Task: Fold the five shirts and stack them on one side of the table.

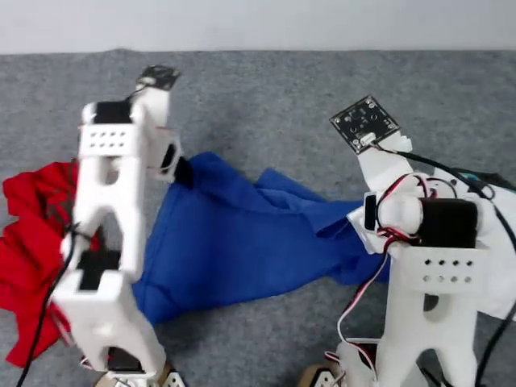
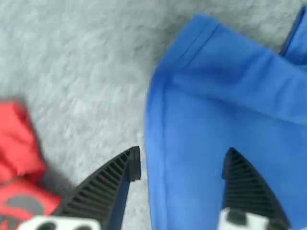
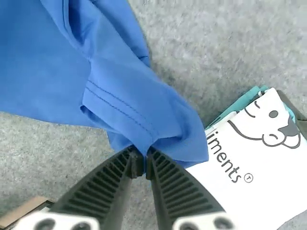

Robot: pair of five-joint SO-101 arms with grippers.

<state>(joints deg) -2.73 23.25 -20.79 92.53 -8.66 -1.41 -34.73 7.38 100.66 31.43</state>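
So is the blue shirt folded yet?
Not folded: the blue shirt lies loose and wrinkled across the table, with one end pinched in the right gripper.

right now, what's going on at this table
The right gripper is shut on a bunched edge of the blue shirt on the grey table. The left gripper is open over the shirt's opposite edge. A crumpled red shirt lies beside it, and a white printed shirt lies by the right arm.
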